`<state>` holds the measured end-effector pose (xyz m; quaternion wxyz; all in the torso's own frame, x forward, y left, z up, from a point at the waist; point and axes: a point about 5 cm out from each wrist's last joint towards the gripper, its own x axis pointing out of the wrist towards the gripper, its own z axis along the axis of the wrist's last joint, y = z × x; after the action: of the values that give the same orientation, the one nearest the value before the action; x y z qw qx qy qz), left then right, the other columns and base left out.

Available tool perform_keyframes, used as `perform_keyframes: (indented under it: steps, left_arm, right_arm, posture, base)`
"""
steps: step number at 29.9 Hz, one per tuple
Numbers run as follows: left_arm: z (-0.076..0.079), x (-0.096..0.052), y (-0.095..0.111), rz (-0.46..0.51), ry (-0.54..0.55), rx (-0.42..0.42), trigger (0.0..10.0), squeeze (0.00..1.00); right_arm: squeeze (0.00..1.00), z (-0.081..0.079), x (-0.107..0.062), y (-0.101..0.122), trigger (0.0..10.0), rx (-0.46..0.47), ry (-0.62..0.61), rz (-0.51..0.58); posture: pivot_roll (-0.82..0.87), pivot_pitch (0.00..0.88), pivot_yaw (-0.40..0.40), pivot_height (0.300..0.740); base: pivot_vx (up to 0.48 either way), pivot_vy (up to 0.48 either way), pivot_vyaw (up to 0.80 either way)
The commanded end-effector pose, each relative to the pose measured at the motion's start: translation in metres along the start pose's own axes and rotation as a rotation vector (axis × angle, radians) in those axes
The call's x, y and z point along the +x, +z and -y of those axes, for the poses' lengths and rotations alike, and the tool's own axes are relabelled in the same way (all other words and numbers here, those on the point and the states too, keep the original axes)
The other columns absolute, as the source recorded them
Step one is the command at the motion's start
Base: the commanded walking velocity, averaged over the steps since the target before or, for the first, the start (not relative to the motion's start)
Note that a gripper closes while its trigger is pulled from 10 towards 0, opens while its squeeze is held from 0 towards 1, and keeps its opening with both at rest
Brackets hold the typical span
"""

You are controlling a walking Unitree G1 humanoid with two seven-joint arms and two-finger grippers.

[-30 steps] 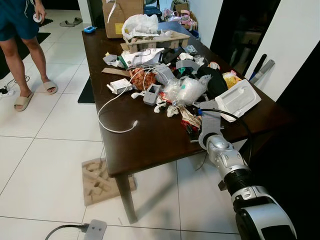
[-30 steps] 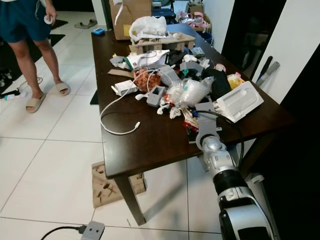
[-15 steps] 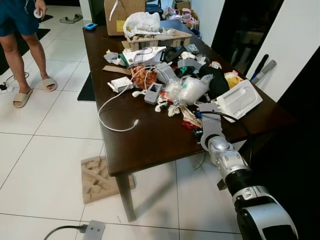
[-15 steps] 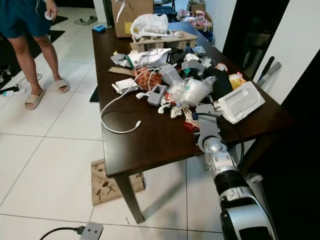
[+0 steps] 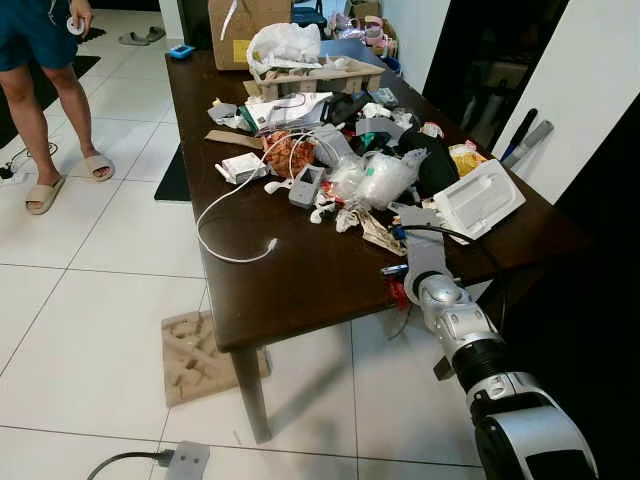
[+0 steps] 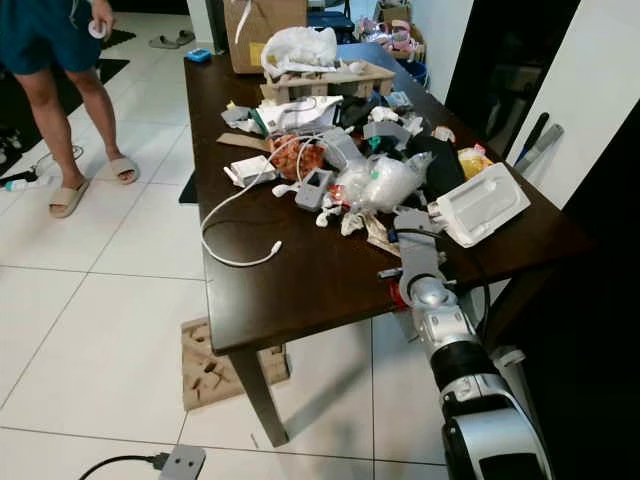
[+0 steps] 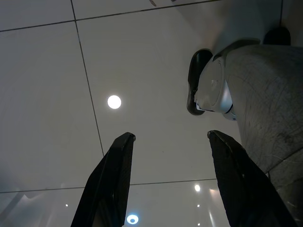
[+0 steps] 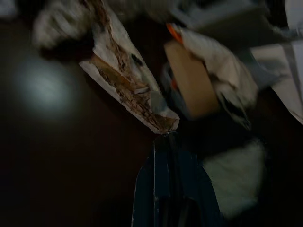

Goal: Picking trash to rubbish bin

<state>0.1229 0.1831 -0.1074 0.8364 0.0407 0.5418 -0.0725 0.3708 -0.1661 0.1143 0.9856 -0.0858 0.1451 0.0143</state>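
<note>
so: dark wooden table piled with clutter along its far and right parts. right arm reaches over the near right edge of the table, its wrist above a small red item at the table edge; in the head views the gripper itself is hidden under the wrist. right wrist view is blurred: right gripper with its two dark fingers pressed together, tips touching the corner of a torn brownish wrapper that lies flat on the dark tabletop. whether anything is pinched between the tips, cannot tell. just beside the wrapper, a tan cardboard piece and white crumpled paper.

trash heap on the table: clear crumpled plastic bags, white moulded tray near the right edge, orange netting, grey plug adapter, a white cable looping toward the near left edge, white plastic bag on a cardboard tray at the far end, brown carton behind it.

left gripper hangs over pale floor tiles, fingers spread apart, nothing between them; the robot's own foot beside it.

a person in blue shorts and sandals stands on the tiles at far left. cardboard insert lies on the floor under the table's near corner; grey power strip nearer still.
</note>
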Motion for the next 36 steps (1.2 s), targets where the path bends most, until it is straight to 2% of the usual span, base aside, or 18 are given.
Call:
perform_keyframes:
  steps: [1,3,4,5,11,13,15,23,24,25,26,29,36]
  left_arm:
    - [0.011,0.0,-0.011,-0.036,-0.038,-0.01,10.0,0.0]
    - [0.011,0.0,-0.011,-0.036,-0.039,-0.01,10.0,0.0]
    - [0.011,0.0,-0.011,-0.036,-0.039,-0.01,10.0,0.0]
    - [0.011,0.0,-0.01,-0.035,-0.04,-0.01,10.0,0.0]
    - [0.011,0.0,-0.01,-0.034,-0.042,-0.007,10.0,0.0]
    - [0.011,0.0,-0.01,-0.034,-0.042,-0.007,10.0,0.0]
    - [0.011,0.0,-0.008,-0.031,-0.041,-0.006,10.0,0.0]
    - [0.011,0.001,-0.007,-0.029,-0.042,-0.006,10.0,0.0]
    - [0.011,0.001,-0.007,-0.029,-0.042,-0.006,10.0,0.0]
    - [0.011,0.001,-0.007,-0.03,-0.043,-0.006,10.0,0.0]
    - [0.011,0.001,-0.008,-0.031,-0.043,-0.005,10.0,0.0]
    - [0.011,0.001,-0.008,-0.032,-0.044,-0.005,10.0,0.0]
    - [0.012,0.0,-0.01,-0.034,-0.045,-0.009,10.0,0.0]
  right_arm:
    - [0.0,-0.002,0.0,0.01,0.0,0.074,0.028,0.058]
    - [0.0,-0.001,0.0,0.017,0.0,0.138,0.051,0.093]
    - [0.0,-0.001,0.0,0.017,0.0,0.138,0.051,0.093]
    - [0.0,-0.002,-0.001,0.024,0.0,0.21,0.094,0.13]
    - [0.0,0.001,-0.003,0.038,0.0,0.327,0.141,0.206]
    - [0.0,0.001,-0.003,0.038,0.0,0.327,0.141,0.206]
    - [0.0,0.007,-0.003,0.043,0.0,0.377,0.12,0.239]
    - [0.0,0.012,-0.004,0.046,0.0,0.408,0.132,0.268]
    - [0.0,0.01,-0.004,0.047,9.6,0.412,0.147,0.275]
    - [0.04,0.008,-0.006,0.049,10.0,0.404,0.169,0.29]
    - [1.0,0.007,-0.007,0.05,10.0,0.395,0.175,0.302]
    - [1.0,0.008,-0.006,0.048,10.0,0.367,0.143,0.301]
    - [1.0,0.021,-0.001,0.038,10.0,0.291,-0.004,0.238]
  posture:
    - [0.04,0.128,-0.068,0.74]
    - [0.04,0.128,-0.068,0.74]
    - [0.04,0.128,-0.068,0.74]
    - [0.03,0.126,-0.065,0.74]
    - [0.03,0.126,-0.065,0.74]
    - [0.03,0.126,-0.065,0.74]
    - [0.03,0.124,-0.06,0.74]
    - [0.03,0.125,-0.058,0.74]
    - [0.03,0.125,-0.058,0.74]
    - [0.03,0.127,-0.056,0.74]
    - [0.03,0.127,-0.056,0.74]
    - [0.03,0.132,-0.058,0.74]
    - [0.03,0.137,-0.062,0.74]
  base:
    - [0.0,0.0,0.0]
    - [0.0,0.0,0.0]
    - [0.0,0.0,0.0]
    - [0.0,0.0,0.0]
    - [0.0,0.0,0.0]
    - [0.0,0.0,0.0]
    - [0.0,0.0,0.0]
    - [0.0,0.0,0.0]
    - [0.0,0.0,0.0]
    - [0.0,0.0,0.0]
    - [0.0,0.0,0.0]
    - [0.0,0.0,0.0]
    - [0.0,0.0,0.0]
